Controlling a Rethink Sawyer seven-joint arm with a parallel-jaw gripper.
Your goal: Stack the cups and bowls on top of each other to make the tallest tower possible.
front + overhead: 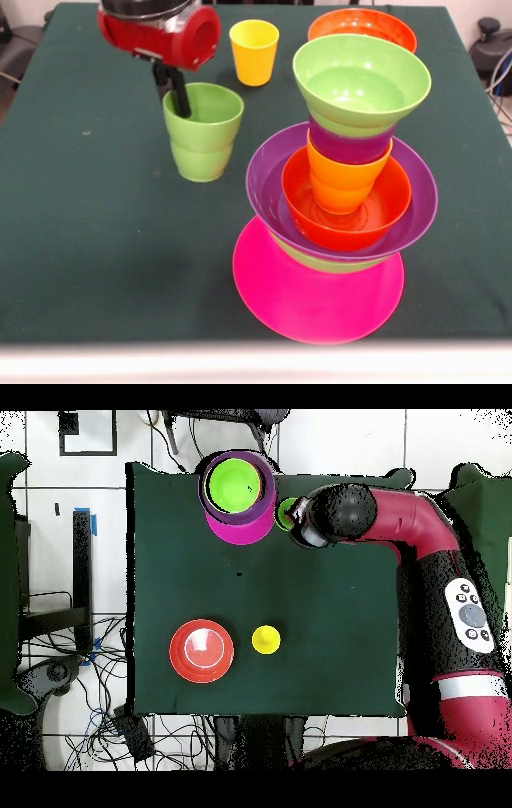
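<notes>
The tower stands at the front right: a pink base, a green bowl's edge, the wide purple bowl, an orange-red bowl, the orange cup, the purple cup and the light green bowl on top. From overhead the tower is at the table's far edge. My gripper straddles the left rim of the light green cup, one finger inside and one outside, shut on it. The cup shows beside the tower, partly under my gripper.
The yellow cup stands upright behind the green cup; overhead it is near the robot's side. The second orange-red bowl sits at the back right, and from overhead the bowl is left of the yellow cup. The arm reaches in from the right.
</notes>
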